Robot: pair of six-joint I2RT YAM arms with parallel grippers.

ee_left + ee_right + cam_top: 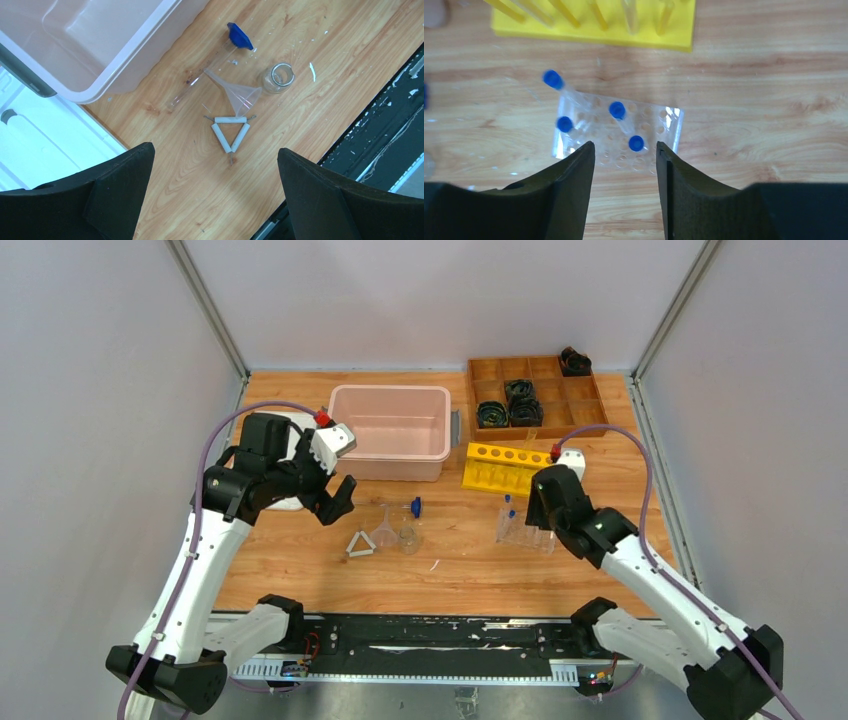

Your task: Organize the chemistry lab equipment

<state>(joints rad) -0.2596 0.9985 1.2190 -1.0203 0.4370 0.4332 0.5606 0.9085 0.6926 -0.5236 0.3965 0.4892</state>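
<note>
Hovering half-parted over the clear tube rack (664, 125), right pincer (625, 147) empty; left pincer (215, 148) wide apart above the white triangle (230, 120).

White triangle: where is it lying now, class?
In the top view, the white triangle lies left of centre on the table, just left of the clear funnel.
</note>
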